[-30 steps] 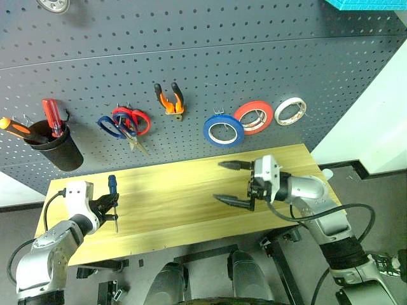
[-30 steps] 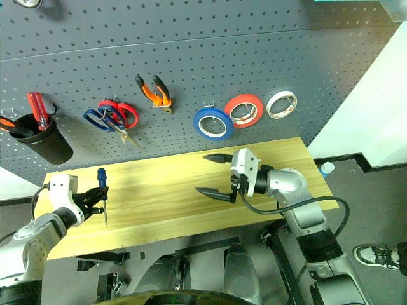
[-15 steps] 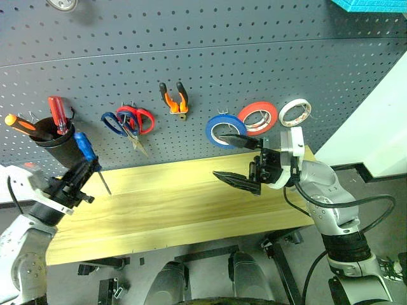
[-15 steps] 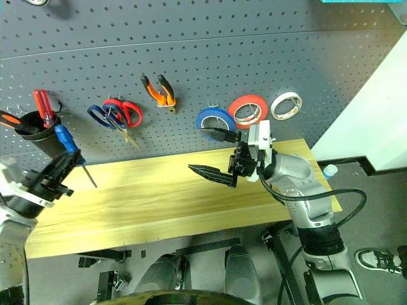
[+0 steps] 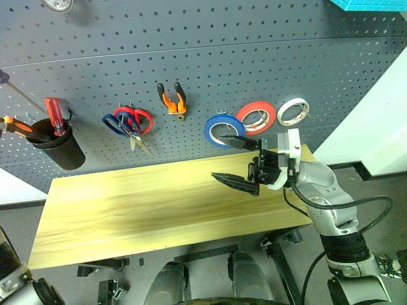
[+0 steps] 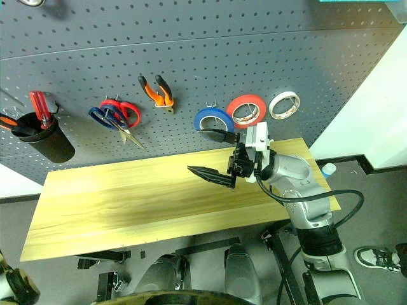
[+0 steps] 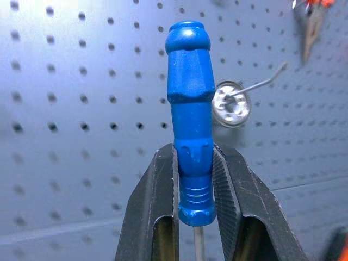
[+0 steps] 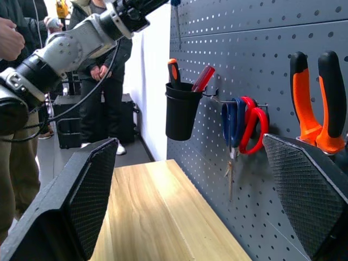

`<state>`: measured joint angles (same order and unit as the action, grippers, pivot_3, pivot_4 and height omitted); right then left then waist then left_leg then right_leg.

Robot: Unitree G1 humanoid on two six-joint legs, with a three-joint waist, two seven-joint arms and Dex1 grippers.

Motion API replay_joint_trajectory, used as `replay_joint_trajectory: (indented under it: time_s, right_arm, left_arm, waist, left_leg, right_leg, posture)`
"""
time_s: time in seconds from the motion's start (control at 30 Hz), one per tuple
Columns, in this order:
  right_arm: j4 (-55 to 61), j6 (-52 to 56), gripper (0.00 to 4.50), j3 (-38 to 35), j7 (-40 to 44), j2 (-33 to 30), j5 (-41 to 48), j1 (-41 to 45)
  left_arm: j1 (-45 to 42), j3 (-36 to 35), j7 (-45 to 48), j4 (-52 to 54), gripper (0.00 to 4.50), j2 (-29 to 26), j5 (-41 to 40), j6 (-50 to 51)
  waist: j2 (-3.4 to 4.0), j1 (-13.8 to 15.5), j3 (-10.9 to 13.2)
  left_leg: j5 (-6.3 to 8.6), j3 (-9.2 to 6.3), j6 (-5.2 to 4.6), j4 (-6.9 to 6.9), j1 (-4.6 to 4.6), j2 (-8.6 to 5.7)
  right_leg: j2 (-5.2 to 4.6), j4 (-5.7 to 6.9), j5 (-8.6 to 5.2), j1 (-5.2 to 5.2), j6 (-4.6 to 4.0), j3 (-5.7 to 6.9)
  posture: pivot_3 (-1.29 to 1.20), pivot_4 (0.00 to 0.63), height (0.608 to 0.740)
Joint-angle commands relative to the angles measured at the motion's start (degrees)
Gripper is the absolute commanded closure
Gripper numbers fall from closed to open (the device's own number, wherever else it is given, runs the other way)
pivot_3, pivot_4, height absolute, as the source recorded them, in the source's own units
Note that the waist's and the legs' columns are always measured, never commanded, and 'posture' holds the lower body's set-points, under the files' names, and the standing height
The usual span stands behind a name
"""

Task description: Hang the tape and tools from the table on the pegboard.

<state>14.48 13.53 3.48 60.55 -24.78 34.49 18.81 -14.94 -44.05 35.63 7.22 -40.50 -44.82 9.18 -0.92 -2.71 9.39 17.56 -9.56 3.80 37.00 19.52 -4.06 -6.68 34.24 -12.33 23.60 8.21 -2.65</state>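
Note:
In the left wrist view my left gripper [image 7: 194, 163] is shut on the blue-handled screwdriver [image 7: 189, 103], handle end up, close in front of the pegboard [image 5: 191, 57]. The right wrist view shows that gripper [image 8: 128, 13] high above the black cup [image 8: 182, 111]. My right gripper [image 5: 235, 162] hangs open and empty above the table [image 5: 140, 210], below the blue tape [image 5: 222, 130]. The tape, the pliers [image 5: 172, 98] and the blue-handled scissors [image 5: 117, 124] hang on the pegboard.
The black cup [image 5: 58, 149] holds a red and an orange screwdriver. Red-handled scissors [image 5: 137, 119], a red roll [image 5: 255, 117] and a white roll [image 5: 294, 111] hang on the board. A bare hook [image 7: 255, 87] is near the screwdriver. People [image 8: 103, 81] stand beyond the table's end.
My left gripper has lifted the screwdriver off the table and carried it up and to the left edge of both eye views. The right gripper rose slightly, then held still.

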Motion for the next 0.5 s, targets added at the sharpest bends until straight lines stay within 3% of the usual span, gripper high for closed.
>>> replay_joint_trajectory:
  time_s: [0.03, 0.3, 0.5]
  right_arm:
    - [1.8, -1.0, 0.0, -0.1, -0.2, 0.3, 0.0, -0.1]
    - [2.0, -1.0, 0.0, 0.0, -0.1, 0.2, -0.6, -0.8]
    - [1.8, -1.0, 0.0, 0.0, 0.0, 0.1, -0.7, -0.8]
  left_arm:
    - [-0.3, 2.4, 1.4, -5.0, 3.99, -1.8, 8.6, -7.2]
    - [0.0, 2.4, 4.6, -15.0, 3.99, -0.6, 11.9, -15.9]
    - [1.6, 2.9, 5.5, -18.8, 3.99, 0.8, 11.4, -16.7]
  waist:
    - [0.0, 0.0, 0.0]
    - [-0.02, 0.0, 0.0]
    - [-0.03, 0.0, 0.0]
  left_leg:
    - [0.0, 0.0, 0.0, 0.0, 0.0, 0.0]
    - [0.0, 0.0, 0.0, 0.0, 0.02, 0.01]
    - [0.0, -0.01, 0.0, 0.02, 0.02, 0.01]
  right_leg:
    - [0.0, 0.0, 0.0, 0.0, 0.0, 0.0]
    - [0.01, 0.01, 0.0, 0.03, 0.0, 0.0]
    - [0.0, 0.02, 0.01, 0.02, 0.01, 0.0]
  posture:
    - [-0.11, 0.096, 0.738]
    - [-0.12, 0.094, 0.738]
    - [-0.11, 0.092, 0.738]
